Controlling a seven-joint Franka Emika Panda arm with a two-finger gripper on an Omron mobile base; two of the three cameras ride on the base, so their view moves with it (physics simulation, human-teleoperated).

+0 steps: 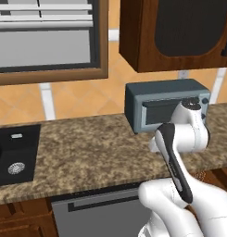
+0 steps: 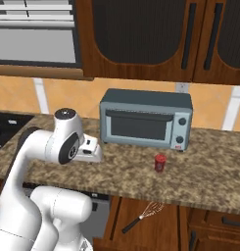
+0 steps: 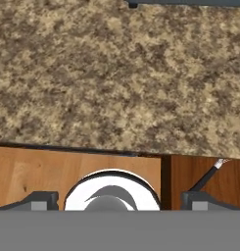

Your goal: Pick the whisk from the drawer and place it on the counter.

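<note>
Whisk lying in open drawer below counter edge, wire head up toward counter, pincer over counter front (fingers spread wide, empty), red cup before toaster oven

Pincer downward, fingers wide apart

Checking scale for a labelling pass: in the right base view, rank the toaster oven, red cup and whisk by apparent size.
1. Toaster oven, by far.
2. Whisk, long but slim.
3. Red cup, smallest.
</note>
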